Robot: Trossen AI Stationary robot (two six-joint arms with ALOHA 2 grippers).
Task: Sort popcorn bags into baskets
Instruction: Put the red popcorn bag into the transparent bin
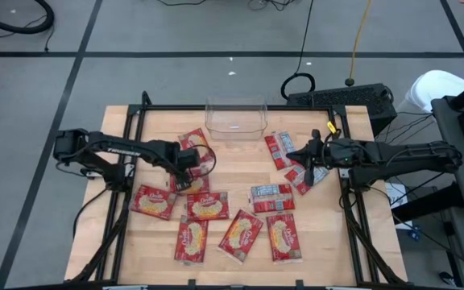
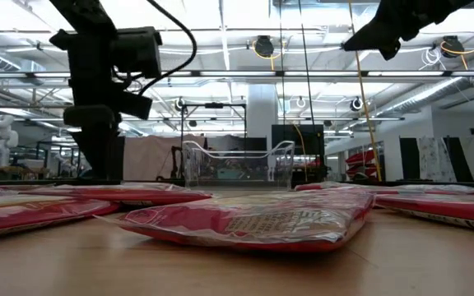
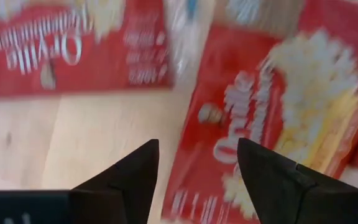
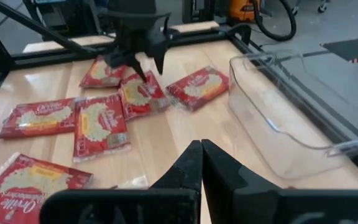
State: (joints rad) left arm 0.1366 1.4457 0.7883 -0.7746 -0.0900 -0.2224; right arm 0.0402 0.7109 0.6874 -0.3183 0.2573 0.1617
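Your popcorn bags (image 1: 208, 206) were flat red packets with a yellow-cream popcorn picture on the front; a few lay face down, showing white and blue-grey print, such as the face-down packet (image 1: 271, 196) near the table's middle. They were scattered over the wooden table (image 1: 329, 242), most in a loose cluster toward the near edge and a few by each arm. The clear basket (image 1: 236, 118) sat at the far edge, midway across, and no red packet showed inside it.

Your left gripper (image 1: 182, 179) stood low over the packets on the left side with its fingers apart. The left wrist view showed what the overhead one could not: the two dark fingers (image 3: 129, 180) spread, with nothing between them, above one packet (image 3: 278, 118) and bare wood beside it. Your right gripper (image 1: 306, 171) hung over the packets on the right, and its own wrist view showed the fingers (image 4: 185, 171) pressed together, holding nothing.

From table height you could see the basket's transparent walls (image 2: 237, 164) standing beyond the nearest packet (image 2: 253, 222), and behind them a large hall with ceiling lights, racks and cables.
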